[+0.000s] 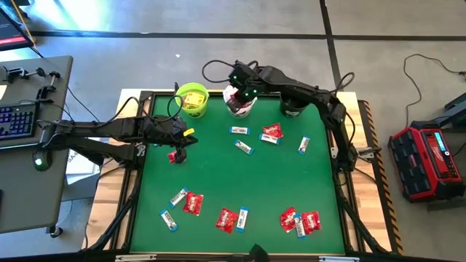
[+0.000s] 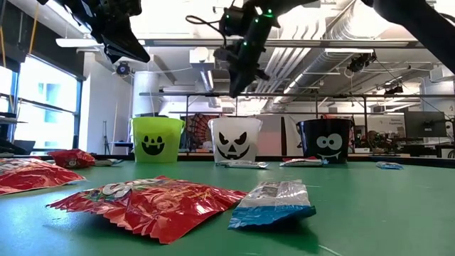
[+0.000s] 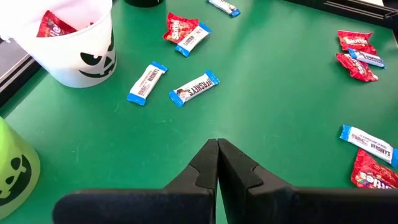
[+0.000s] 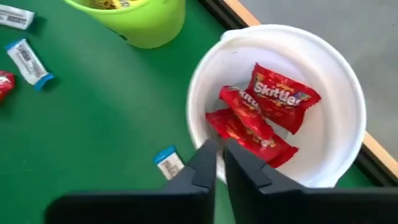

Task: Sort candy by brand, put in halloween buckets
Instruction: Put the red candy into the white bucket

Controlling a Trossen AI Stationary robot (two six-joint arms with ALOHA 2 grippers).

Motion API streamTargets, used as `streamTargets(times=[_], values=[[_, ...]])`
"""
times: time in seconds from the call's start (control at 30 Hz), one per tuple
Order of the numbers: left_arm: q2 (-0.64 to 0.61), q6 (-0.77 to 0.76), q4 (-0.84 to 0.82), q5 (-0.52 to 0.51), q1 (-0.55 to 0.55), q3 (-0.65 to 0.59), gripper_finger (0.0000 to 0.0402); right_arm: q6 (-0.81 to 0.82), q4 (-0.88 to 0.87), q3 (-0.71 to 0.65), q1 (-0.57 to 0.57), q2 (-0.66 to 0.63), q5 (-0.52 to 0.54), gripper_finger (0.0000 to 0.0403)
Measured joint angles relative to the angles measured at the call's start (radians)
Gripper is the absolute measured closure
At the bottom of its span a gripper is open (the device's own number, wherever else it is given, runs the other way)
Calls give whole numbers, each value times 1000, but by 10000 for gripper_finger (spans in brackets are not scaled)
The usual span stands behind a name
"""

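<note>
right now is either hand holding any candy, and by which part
Nothing is held. The right hand is shut and empty above the white bucket, which has red packets inside. The left hand is shut and empty too.

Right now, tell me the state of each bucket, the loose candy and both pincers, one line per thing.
Lime green round pail: upright, yellow packets inside.
White round pail: upright, red Skittles packets inside.
Black round pail: upright, contents hidden.
Loose red packets and blue-and-white bars: lying flat on the green table.
Left pincer: shut, empty, above the table.
Right pincer: shut, empty, over the white pail's rim.
</note>
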Motion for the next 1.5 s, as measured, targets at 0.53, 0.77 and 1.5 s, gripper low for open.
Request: streamTargets(times=[0.53, 0.77, 1.5], values=[[0, 2, -3, 26, 0, 0, 402, 191, 9, -154, 166, -33, 40, 402], [0, 10, -8, 37, 1, 0, 402, 351, 120, -346, 263, -150, 52, 403], [0, 29, -10, 72, 5, 0, 402, 1027, 255, -924, 806, -526, -113, 402]])
